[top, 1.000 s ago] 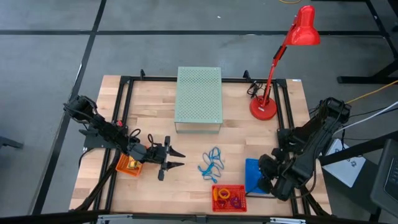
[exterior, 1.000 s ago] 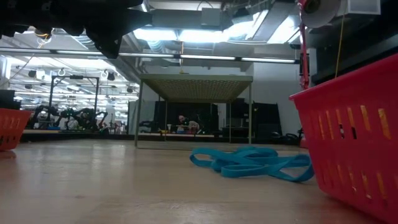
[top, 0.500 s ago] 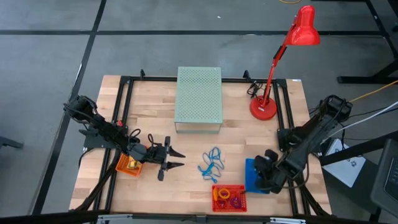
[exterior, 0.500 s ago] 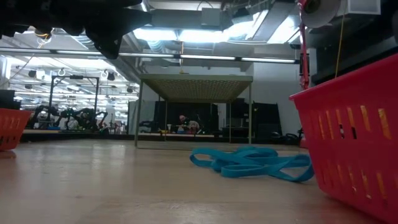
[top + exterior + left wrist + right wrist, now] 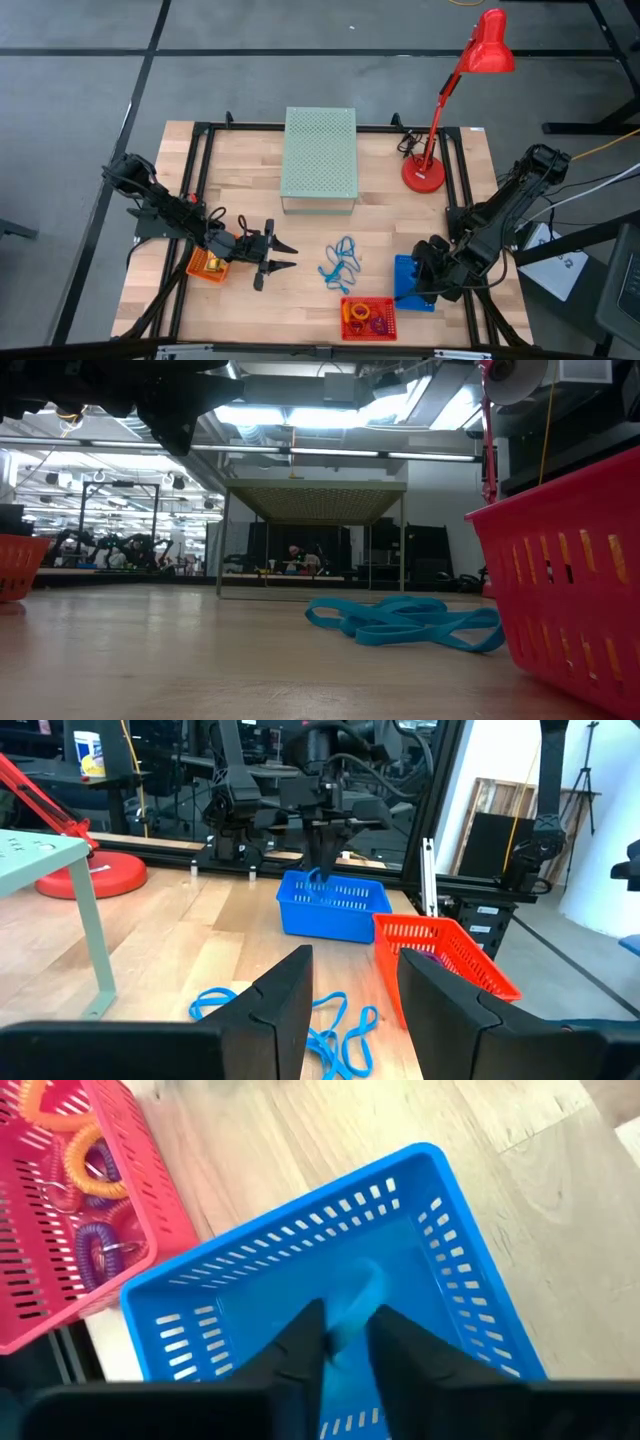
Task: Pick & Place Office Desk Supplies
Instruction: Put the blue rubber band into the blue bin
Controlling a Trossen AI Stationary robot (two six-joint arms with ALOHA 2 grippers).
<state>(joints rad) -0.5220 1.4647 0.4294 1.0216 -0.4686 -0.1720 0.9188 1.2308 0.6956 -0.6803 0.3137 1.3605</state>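
Observation:
A tangle of thin blue loops (image 5: 340,260) (image 5: 405,622) (image 5: 325,1030) lies flat on the wood mid-table. My right gripper (image 5: 425,282) (image 5: 345,1330) (image 5: 325,868) points down into a blue basket (image 5: 408,270) (image 5: 280,1255) and is letting go of a blue loop. Orange and purple ring clips (image 5: 85,1170) lie in the red basket (image 5: 368,300) (image 5: 150,1210). Yellow pieces (image 5: 212,264) sit in an orange basket (image 5: 200,270). My left gripper (image 5: 278,255) (image 5: 355,990) is open, hovering between the orange basket and the loops. My right gripper releases a blue loop (image 5: 358,1295) from between its two fingers, coming from above and pointing down. A short bit of it (image 5: 316,876) hangs below the fingertips at the height of the blue basket's rim. Whether it touches the basket floor does not show.
A pale green perforated box (image 5: 320,155) stands at the table's far middle, and a red desk lamp (image 5: 424,172) at the far right. A black frame rail (image 5: 200,150) runs along the table's edges. Bare wood lies between the loops and the green box.
My right arm has lowered its gripper a little over the blue basket. The left arm and the tangle of loops have stayed still.

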